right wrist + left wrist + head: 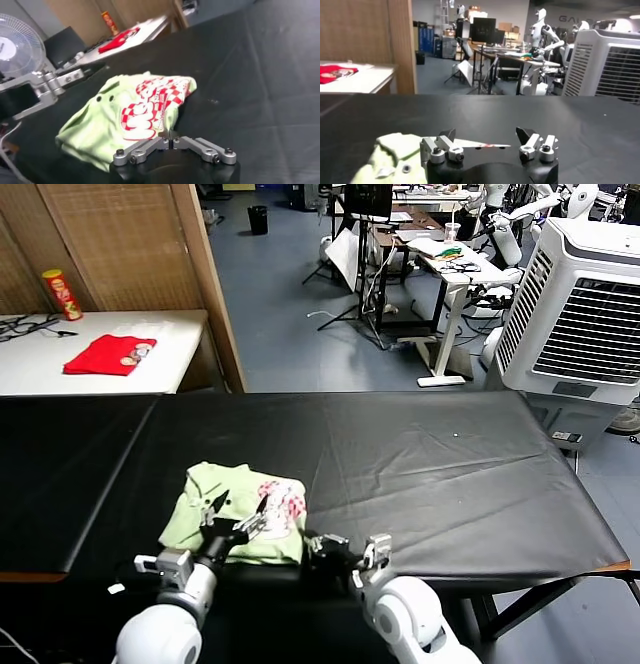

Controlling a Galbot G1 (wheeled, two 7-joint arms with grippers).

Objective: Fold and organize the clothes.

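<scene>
The pale green T-shirt [240, 506] lies folded into a small bundle on the black table [450, 474], near its front edge, with the red-and-white print [285, 502] facing up on its right side. My left gripper [240, 512] is open and empty, well above the shirt. In the left wrist view [485, 137] the shirt [395, 150] lies beside and under one finger. My right gripper [322, 546] is shut on the shirt's right edge, at the table's front edge. In the right wrist view [171, 137] its tips meet on the shirt's [115, 115] printed edge.
A white side table [170, 354] at the back left holds a small red folded garment [108, 354] and a red chips can [62, 294]. A white air cooler [590, 314] stands at the back right. A wooden partition [205, 274] rises behind the table.
</scene>
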